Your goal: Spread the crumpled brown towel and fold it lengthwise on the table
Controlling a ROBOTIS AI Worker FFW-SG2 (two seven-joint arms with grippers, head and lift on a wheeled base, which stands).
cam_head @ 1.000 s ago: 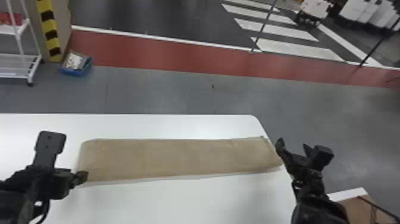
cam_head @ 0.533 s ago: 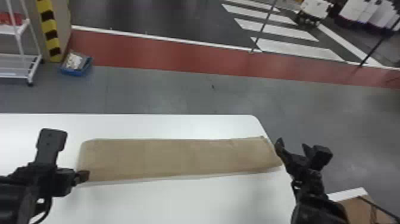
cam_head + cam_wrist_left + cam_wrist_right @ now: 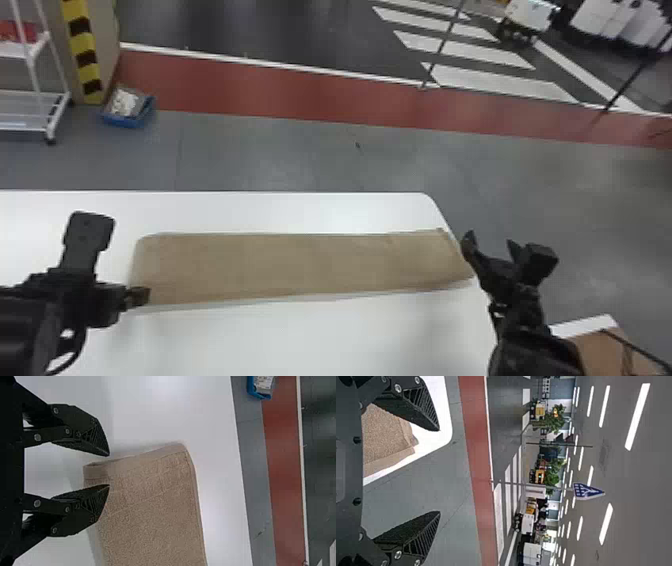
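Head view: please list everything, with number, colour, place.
towel: 1, brown, on table
table: 1, white, below towel
rack: 1, white, left edge
pillar: 1, beige, beside rack
bin: 1, blue, by pillar
floor band: 1, red, beyond table
crosswalk: 1, white, upper right
poles: 2, dark, upper right
vehicles: several, white, top right
object: 1, brown, lower right
left gripper: 1, black, near towel's left end
right gripper: 1, black, near towel's right end

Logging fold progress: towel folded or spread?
Folded: the brown towel lies as a long, narrow strip on the table, and the left wrist view shows layered edges at its end.
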